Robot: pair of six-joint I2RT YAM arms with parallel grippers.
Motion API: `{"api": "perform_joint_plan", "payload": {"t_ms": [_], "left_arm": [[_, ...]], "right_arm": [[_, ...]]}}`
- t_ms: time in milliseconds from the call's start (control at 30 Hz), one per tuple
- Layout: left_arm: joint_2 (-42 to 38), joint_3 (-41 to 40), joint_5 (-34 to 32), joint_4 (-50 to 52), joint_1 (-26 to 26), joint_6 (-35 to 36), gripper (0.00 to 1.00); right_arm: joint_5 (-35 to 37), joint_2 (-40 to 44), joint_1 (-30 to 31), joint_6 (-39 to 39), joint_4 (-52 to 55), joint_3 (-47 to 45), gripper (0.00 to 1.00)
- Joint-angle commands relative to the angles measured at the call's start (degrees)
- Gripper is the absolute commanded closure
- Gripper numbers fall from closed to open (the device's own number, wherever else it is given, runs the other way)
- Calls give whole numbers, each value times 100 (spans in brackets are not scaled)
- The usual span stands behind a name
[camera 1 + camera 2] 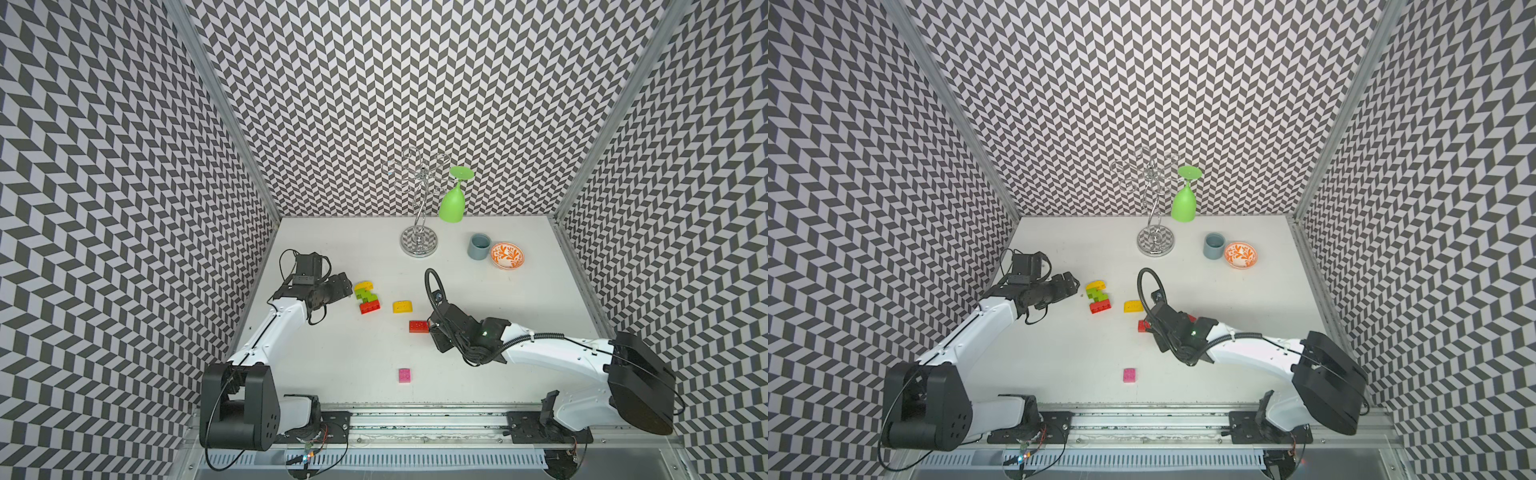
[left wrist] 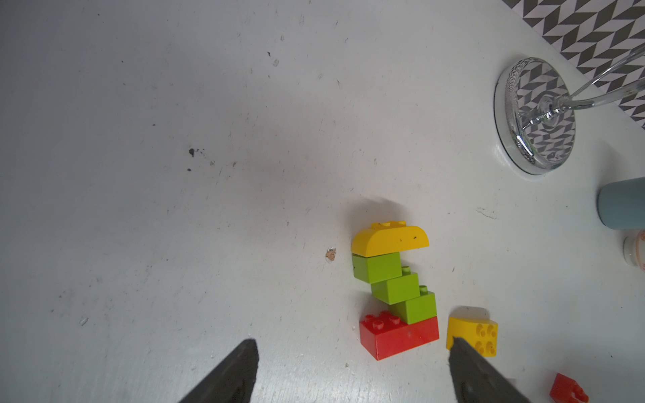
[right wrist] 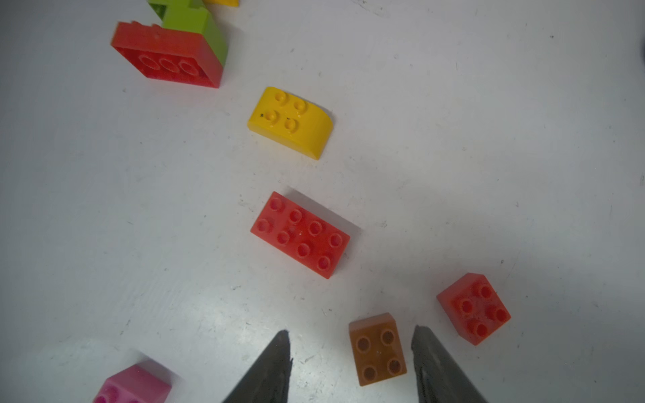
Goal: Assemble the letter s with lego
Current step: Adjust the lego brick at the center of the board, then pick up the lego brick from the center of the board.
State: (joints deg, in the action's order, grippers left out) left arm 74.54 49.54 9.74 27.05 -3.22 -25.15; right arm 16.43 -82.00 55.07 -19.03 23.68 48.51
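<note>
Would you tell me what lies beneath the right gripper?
A brown brick lies beneath, between its open jaws; in both top views the right arm covers it.

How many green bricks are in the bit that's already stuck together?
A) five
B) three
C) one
B: the left wrist view shows three green bricks joined in steps between the yellow rounded brick and the long red brick.
</note>
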Motion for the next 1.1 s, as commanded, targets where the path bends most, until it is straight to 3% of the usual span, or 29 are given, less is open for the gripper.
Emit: {"api": "perform_joint_plan", "payload": {"t_ms": [0,233,600,800,1067], "left_arm": [[-81,-29,-27,-59,37,45,13],[-74,-39,-17,-59,38,47,14],[-73,-40,-12,-51,36,54,14],[-72,-40,-16,-51,39,54,14],[-72,-31,-7,-56,32,54,14]], "right_arm": [[-565,-174,-152,321,683,306,45],[-901,-820,-173,539,984,572,47],[-550,-1160,-197,572,1003,624,45],[-495,-1305,-243,663,938,642,59],[-431,-1411,-304,827,849,753,68]]}}
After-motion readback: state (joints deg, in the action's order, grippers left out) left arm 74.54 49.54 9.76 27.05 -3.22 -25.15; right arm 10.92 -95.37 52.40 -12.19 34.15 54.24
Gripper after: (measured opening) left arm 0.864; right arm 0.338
